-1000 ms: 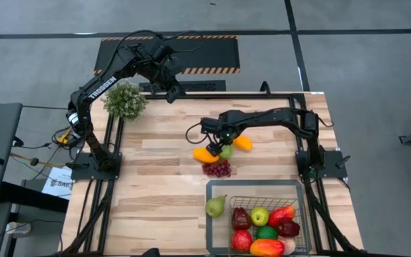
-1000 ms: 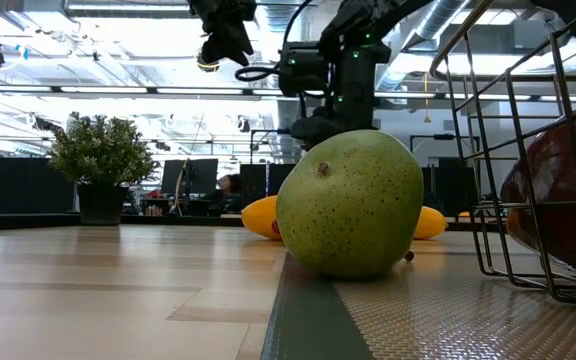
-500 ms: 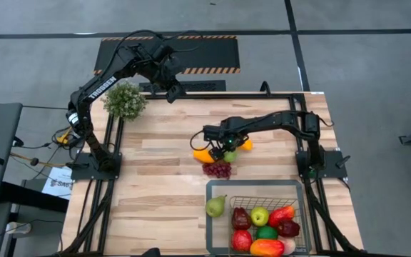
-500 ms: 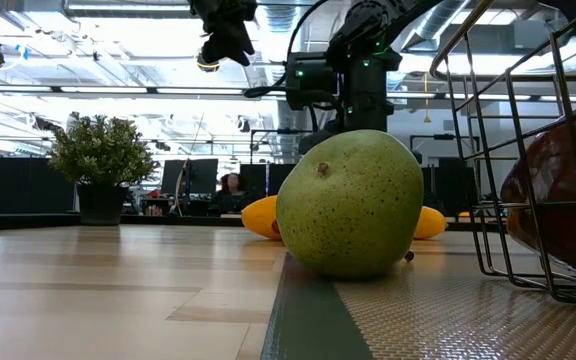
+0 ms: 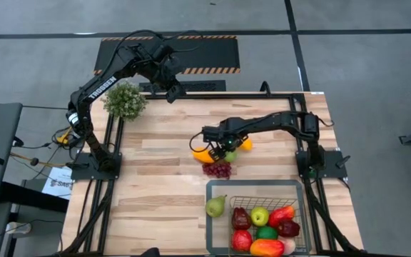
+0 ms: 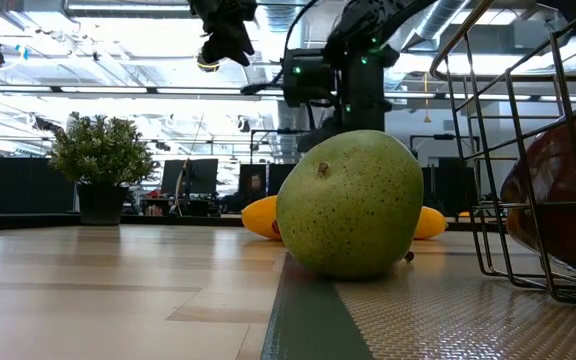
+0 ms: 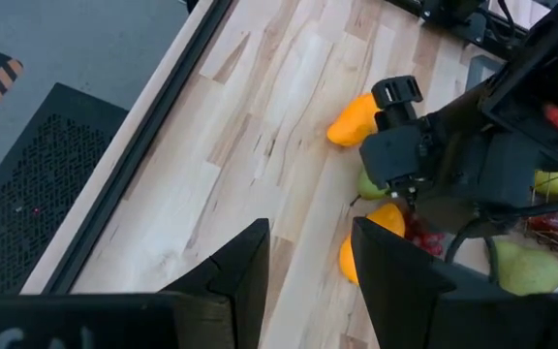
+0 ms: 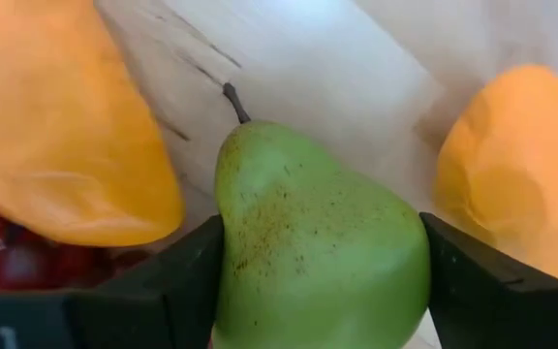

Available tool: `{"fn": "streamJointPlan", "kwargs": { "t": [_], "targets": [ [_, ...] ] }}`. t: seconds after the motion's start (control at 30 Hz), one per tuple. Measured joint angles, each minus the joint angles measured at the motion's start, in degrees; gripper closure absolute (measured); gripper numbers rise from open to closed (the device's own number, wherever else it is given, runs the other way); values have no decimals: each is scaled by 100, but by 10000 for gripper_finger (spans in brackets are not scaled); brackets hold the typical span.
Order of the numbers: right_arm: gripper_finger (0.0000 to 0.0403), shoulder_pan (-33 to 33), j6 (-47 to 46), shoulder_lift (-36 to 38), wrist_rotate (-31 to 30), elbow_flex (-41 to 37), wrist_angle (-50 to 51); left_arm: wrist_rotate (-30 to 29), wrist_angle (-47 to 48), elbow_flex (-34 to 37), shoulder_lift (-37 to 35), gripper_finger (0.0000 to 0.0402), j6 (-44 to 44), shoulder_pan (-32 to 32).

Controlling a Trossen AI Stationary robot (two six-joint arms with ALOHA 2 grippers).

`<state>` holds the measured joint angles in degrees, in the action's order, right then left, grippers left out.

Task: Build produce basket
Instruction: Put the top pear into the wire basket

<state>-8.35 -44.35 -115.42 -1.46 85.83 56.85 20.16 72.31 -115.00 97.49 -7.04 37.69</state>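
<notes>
Mid-table, right gripper [image 8: 318, 291] straddles green pear [image 8: 320, 250], fingers touching its sides, closing for pickup to basket [image 5: 218, 187]. Left gripper [image 7: 308, 276] parked high at the back, part open, empty

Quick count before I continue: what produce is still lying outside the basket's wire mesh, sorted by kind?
green pear: 2
orange fruit: 2
grape bunch: 1
Total: 5

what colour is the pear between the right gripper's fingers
Green with fine brown speckles: the pear, best seen in the right wrist view.
</notes>
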Motion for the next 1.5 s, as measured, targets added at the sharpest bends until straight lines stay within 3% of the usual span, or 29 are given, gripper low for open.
{"fn": "streamJointPlan", "kwargs": {
  "t": [0.17,0.3,0.63,0.93,1.33,1.5],
  "targets": [
    [113,142,217,288,-43,584,629,0,38,0,0,267,-5,2],
    [113,734,-36,697,37,679,1058,0,72,0,0,267,-5,2],
    [111,3062,-2799,1792,-30,698,1559,0,16,0,0,267,-32,2],
    [111,4673,-3765,1382,182,683,1367,13,3,0,0,267,-77,0],
    [108,5078,-3851,918,520,638,1507,15,-174,0,0,267,-72,0],
    [65,5075,-3859,983,568,576,1561,15,-204,0,0,267,-71,0]
  ]
}}
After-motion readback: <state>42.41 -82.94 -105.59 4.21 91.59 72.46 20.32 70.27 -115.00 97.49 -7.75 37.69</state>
